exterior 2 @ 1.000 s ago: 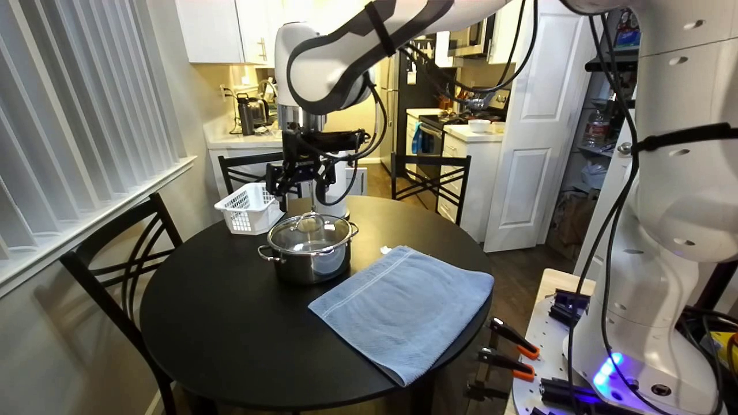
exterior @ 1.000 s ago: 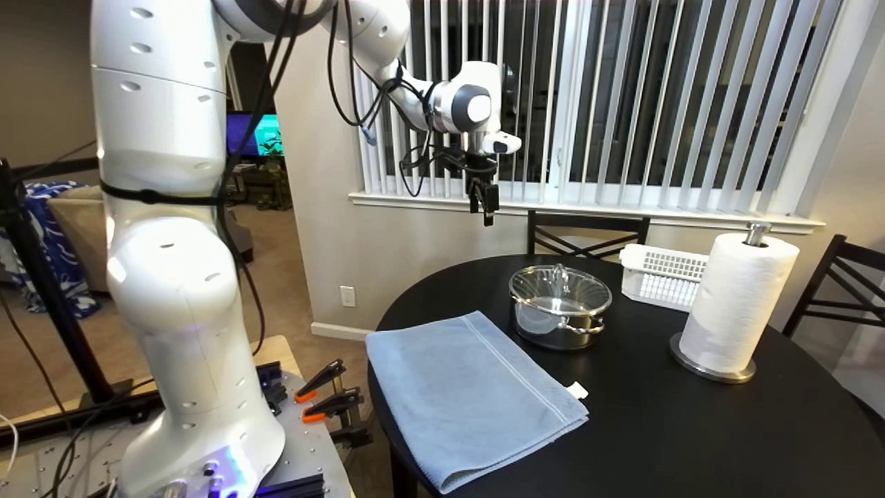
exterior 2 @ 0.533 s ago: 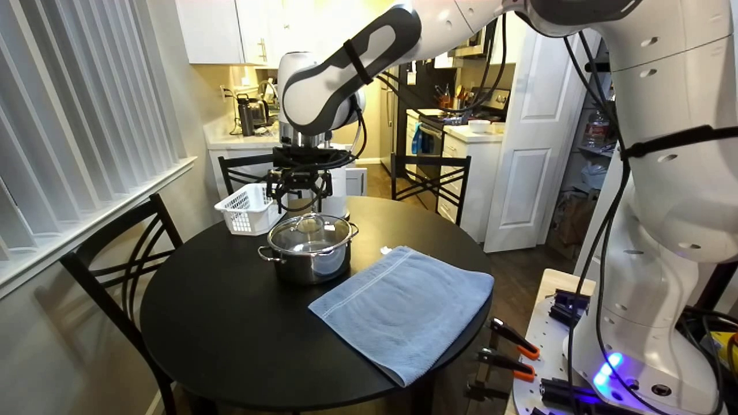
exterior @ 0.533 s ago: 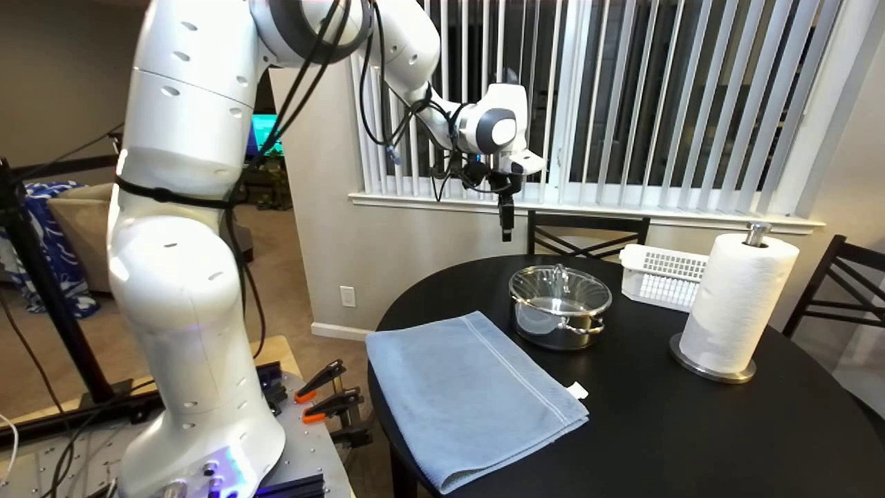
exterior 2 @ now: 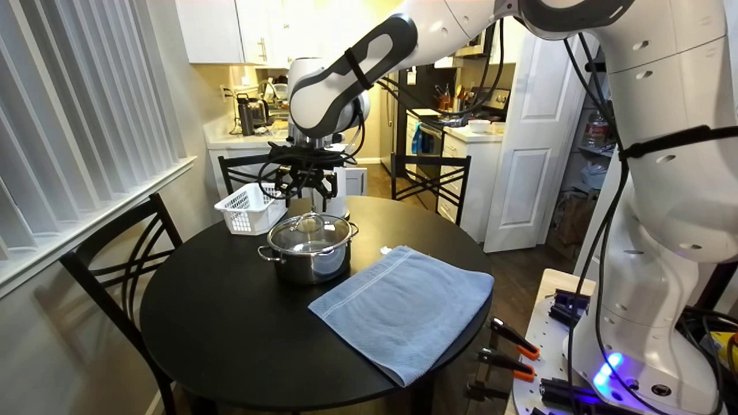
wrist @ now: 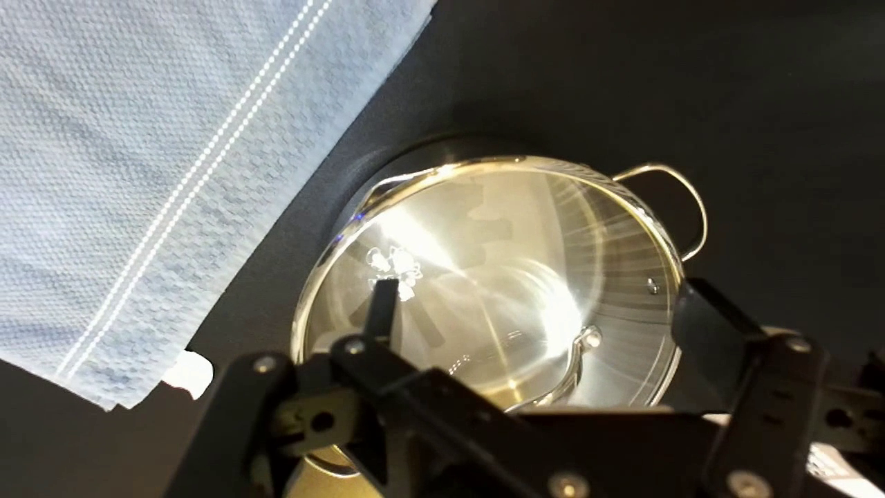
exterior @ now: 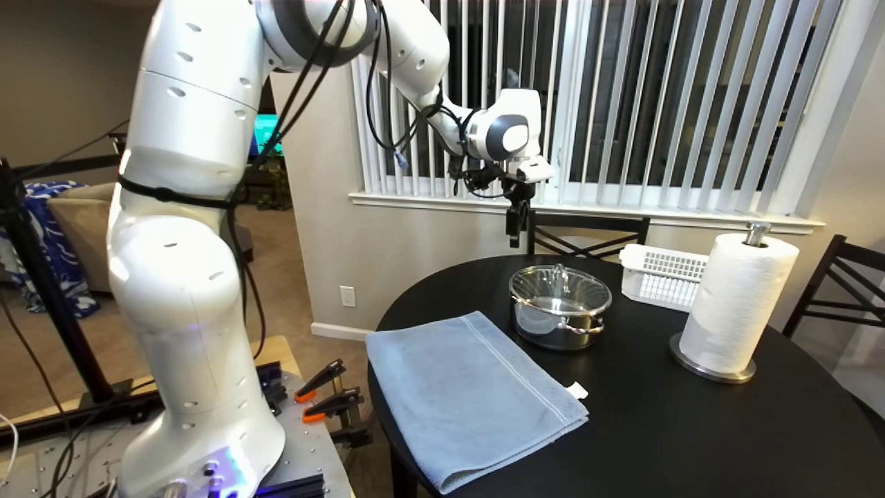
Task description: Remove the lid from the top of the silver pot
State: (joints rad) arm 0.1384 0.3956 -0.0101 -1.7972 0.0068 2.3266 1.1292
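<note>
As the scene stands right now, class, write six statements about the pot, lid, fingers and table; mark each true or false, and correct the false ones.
1. The glass lid sits on the silver pot. True.
2. A blue cloth, a white basket and a roll of paper towels are on the table. True.
3. The silver pot stands on the blue cloth. False: it stands on the table, beside the blue cloth.
4. The roll of paper towels lies on its side. False: it stands upright.
5. The fingers are spread apart. True.
6. The fingers grip the glass lid. False: they hold nothing.
</note>
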